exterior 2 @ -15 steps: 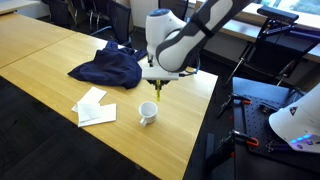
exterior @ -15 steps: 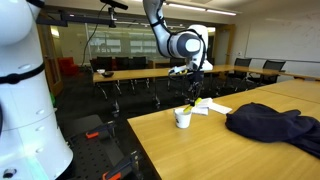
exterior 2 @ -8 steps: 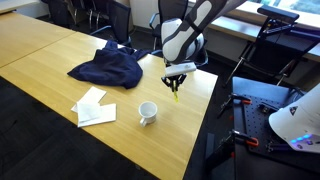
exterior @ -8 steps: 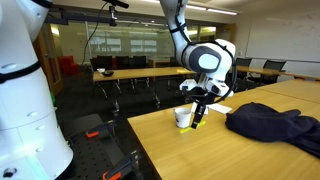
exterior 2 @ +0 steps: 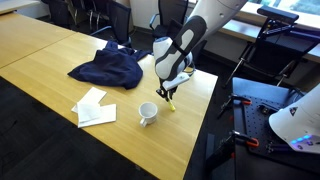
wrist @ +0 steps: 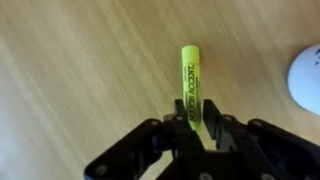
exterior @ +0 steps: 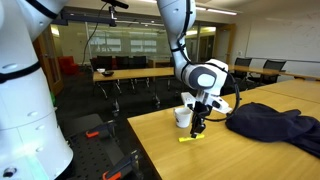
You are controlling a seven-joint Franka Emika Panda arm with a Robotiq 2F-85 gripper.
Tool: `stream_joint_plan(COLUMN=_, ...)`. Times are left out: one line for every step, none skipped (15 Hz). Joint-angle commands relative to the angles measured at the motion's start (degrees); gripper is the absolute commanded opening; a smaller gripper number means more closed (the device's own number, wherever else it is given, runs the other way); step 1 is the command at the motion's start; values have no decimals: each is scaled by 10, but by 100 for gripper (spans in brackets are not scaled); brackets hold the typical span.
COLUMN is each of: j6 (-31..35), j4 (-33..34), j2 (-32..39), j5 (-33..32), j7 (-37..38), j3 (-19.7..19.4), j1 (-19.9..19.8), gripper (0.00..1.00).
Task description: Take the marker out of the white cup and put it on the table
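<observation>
Since the marker (exterior: 189,138) lies flat on the table (exterior: 165,152) in an exterior view, just in front of the white cup (exterior: 183,118) and clear of it, the taking-out looks done and the putting-down nearly so; the gripper (exterior: 198,128) hangs low over one end of it. In an exterior view the gripper (exterior 2: 169,95) stands close above the tabletop beside the white cup (exterior 2: 147,113), which shows nothing inside, and only a sliver of the marker (exterior 2: 172,102) shows beneath the fingers. In the wrist view the marker (wrist: 190,80) stretches away across the bare wood, its near end between the two fingers, with the white cup (wrist: 306,85) at the right edge; whether the jaws pinch that end or stand just free of it I cannot tell. What seems left, to my judgement, is to make sure of the release and lift the arm away
</observation>
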Motion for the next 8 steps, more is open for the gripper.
stream_joint_plan(j6=-16, j4=-5, j2=-18, j5=-42, j7=25, j3=-41, j1=44, gripper=59)
stream_joint_plan(j6=18, j4=-31, j2=-40, j5=-55, j7=35, j3=-54, j1=62, gripper=68)
stream_joint_plan(j6=45, j4=-51, j2=-61, j5=-60, j7=44, j3=-59, j1=73, gripper=74)
stream_joint_plan(j6=84, j4=-76, j2=-84, j5=-61, j7=61, j3=-67, j1=89, gripper=83)
stream_joint_plan(j6=105, j4=-94, j2=-107, j5=-63, j7=76, j3=-74, j1=102, gripper=89)
stream_joint_plan(j6=127, j4=-115, j2=-130, j5=-59, j7=89, j3=-77, j1=112, gripper=98)
stream_joint_plan(j6=135, j4=-131, j2=-148, j5=-64, j7=116, j3=-91, j1=131, gripper=100)
stream_joint_plan(j6=133, j4=-145, j2=-166, j5=-73, j7=134, j3=-103, j1=146, gripper=100)
